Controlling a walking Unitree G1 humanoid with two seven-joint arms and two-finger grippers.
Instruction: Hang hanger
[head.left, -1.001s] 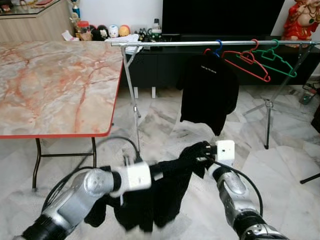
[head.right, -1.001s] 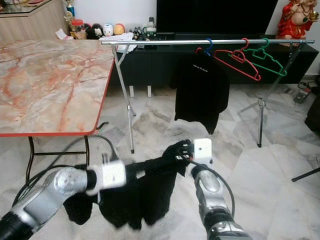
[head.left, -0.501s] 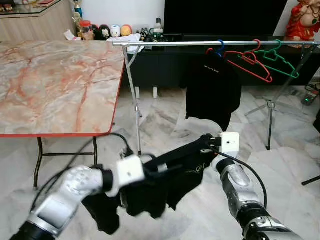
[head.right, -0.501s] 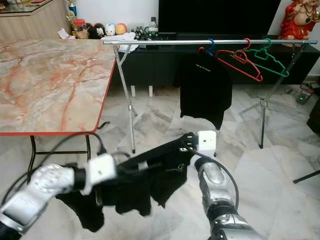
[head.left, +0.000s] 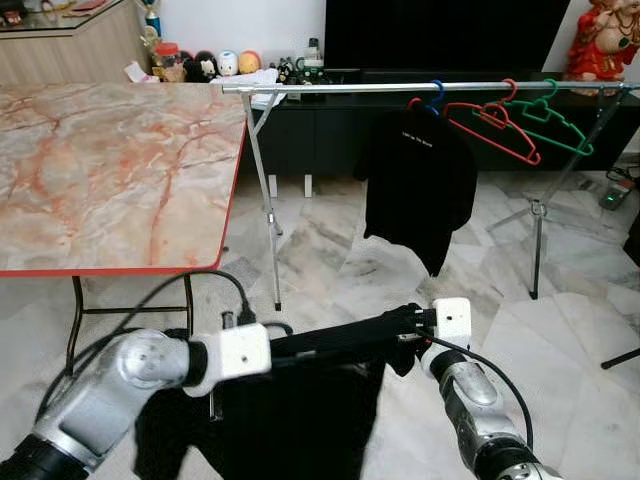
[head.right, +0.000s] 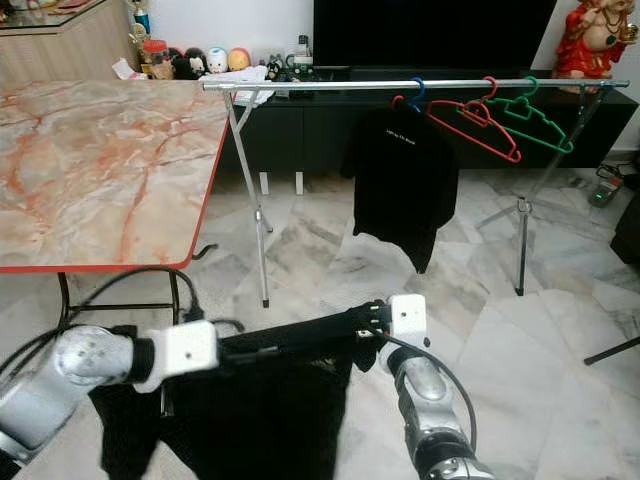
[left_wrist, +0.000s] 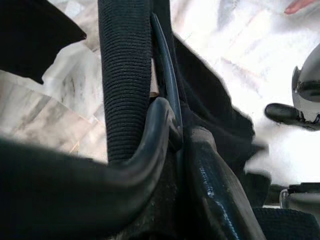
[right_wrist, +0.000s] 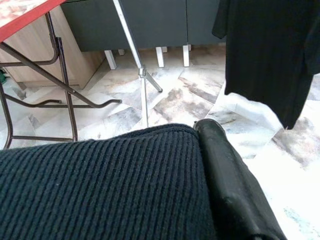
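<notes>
A black ribbed garment is stretched level between my two grippers, low over the floor, and its body hangs below. My left gripper is shut on a dark hanger at its left end and my right gripper on its right end. In the left wrist view the fingers pinch the hanger's thin dark arm, with the ribbed cloth beside it. In the right wrist view a finger presses on the cloth. Beyond stands a silver clothes rail.
On the rail hang a black T-shirt on a blue hanger, a red hanger and a green hanger. A marble-topped table stands at my left. The rail's leg rises beside the table, with a dark TV cabinet behind.
The garment was bunched and sagging between the grippers; now its top edge is pulled straight and level. My right gripper has dropped slightly.
</notes>
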